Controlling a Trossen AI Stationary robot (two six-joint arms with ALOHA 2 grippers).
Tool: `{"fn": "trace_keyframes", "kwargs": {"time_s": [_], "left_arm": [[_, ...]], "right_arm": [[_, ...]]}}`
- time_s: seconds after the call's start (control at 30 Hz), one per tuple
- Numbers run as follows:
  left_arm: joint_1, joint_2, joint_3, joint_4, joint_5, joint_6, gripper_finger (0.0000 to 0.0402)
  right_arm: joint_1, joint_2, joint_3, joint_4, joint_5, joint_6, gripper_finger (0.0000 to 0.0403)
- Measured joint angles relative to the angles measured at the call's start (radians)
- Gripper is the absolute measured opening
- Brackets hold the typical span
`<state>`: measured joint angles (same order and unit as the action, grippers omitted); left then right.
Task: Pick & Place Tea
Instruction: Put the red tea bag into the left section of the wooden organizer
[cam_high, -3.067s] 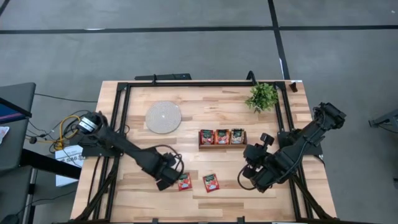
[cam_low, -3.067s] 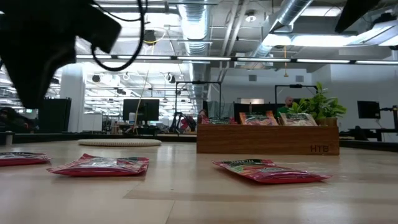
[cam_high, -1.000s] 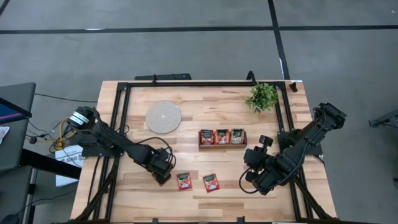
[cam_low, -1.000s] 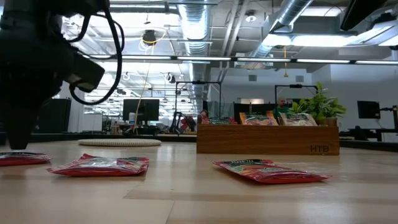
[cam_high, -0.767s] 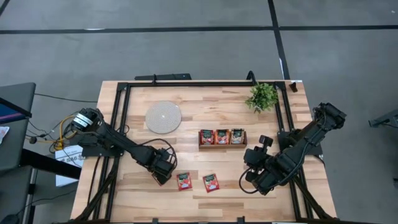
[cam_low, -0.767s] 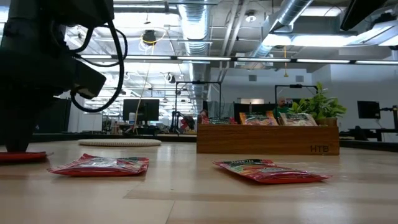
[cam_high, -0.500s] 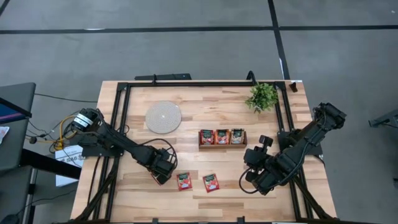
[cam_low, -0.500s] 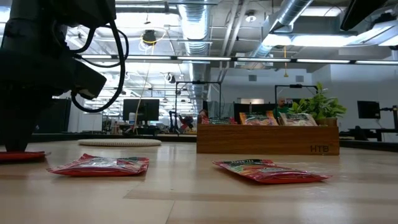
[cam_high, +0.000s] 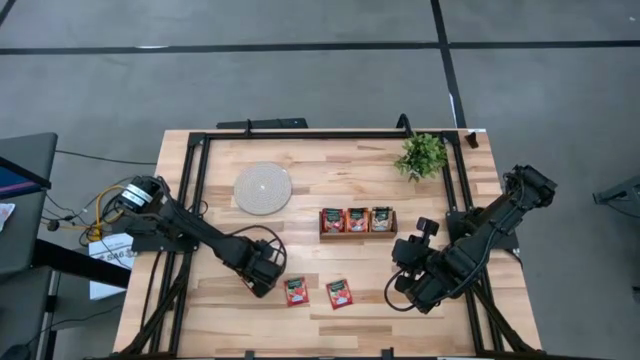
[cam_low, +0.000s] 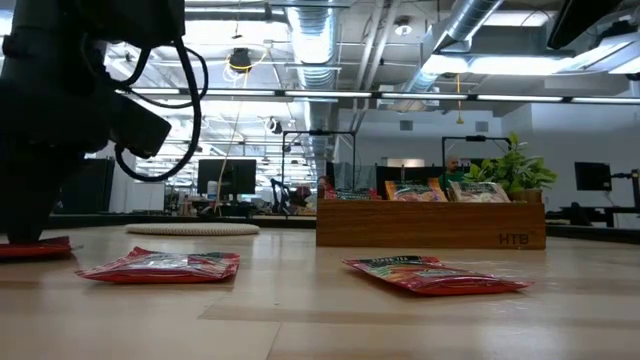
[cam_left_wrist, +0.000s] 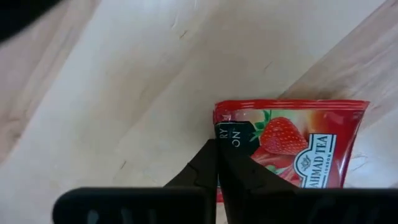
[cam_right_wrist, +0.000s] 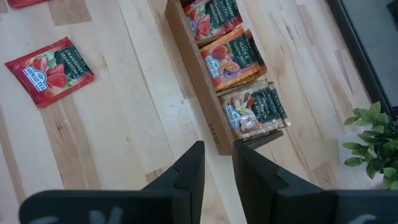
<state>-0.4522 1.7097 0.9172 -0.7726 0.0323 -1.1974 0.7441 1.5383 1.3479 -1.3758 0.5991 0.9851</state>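
**Left fingers pinched on a strawberry sachet edge, low on the surface**

Left gripper (cam_high: 263, 283) sits down at the surface (cam_high: 300, 205), about 8 o'clock from the wooden tray (cam_high: 357, 234). Left wrist view: its fingers (cam_left_wrist: 208, 163) are together, clamped on the near edge of a red strawberry sachet (cam_left_wrist: 292, 146) that lies flat. Low view shows the same sachet as a red sliver under the dark arm at the far left. Two more loose sachets lie at roughly 6 and 7 o'clock from the tray: one (cam_high: 296, 291) just beside the left gripper, another (cam_high: 341, 293) next to it. Tray compartments each already hold sachets.

Right gripper (cam_right_wrist: 217, 163) waits off at 4 o'clock from the tray, fingers apart, holding nothing.

Handling, my read: the sachet is light, thin, floppy foil and probably slick; an edge pinch is the only real hold, and it may droop or slip when lifted. Pinch deeper rather than at the corner.

Room: open wood between gripper and tray. White disc (cam_high: 263, 187) at 10 o'clock, plant (cam_high: 422, 155) at 1 o'clock, both well apart. Black frame rails ring the surface; tray wall needs clearing.
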Motion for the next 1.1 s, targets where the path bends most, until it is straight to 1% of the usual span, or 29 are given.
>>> {"fn": "trace_keyframes", "kwargs": {"time_s": [0.13, 0.43, 0.57, 0.67, 0.9, 1.1], "left_arm": [[0.000, 0.005, 0.054, -0.072, -0.040, 0.057, 0.0000], [0.001, 0.003, 0.091, -0.088, -0.063, 0.061, 0.0000], [0.001, 0.002, 0.136, -0.152, -0.081, 0.078, 0.0000], [0.001, 0.001, 0.203, -0.219, -0.105, 0.109, 0.0000], [0.002, -0.001, 0.400, -0.374, -0.199, 0.195, 0.0000], [0.043, -0.001, 0.538, -0.412, -0.265, 0.266, 0.0000]], "right_arm": [[0.000, 0.000, 0.000, 0.000, 0.000, -0.001, 0.0075], [0.000, 0.000, 0.000, 0.000, 0.001, -0.001, 0.0075], [0.000, 0.000, 0.000, 0.000, 0.001, -0.001, 0.0075], [0.000, 0.000, 0.000, 0.000, 0.001, -0.001, 0.0075], [0.000, 0.000, 0.000, 0.001, 0.002, 0.000, 0.0075], [0.000, 0.000, 0.000, 0.016, 0.002, 0.000, 0.0075]]}}
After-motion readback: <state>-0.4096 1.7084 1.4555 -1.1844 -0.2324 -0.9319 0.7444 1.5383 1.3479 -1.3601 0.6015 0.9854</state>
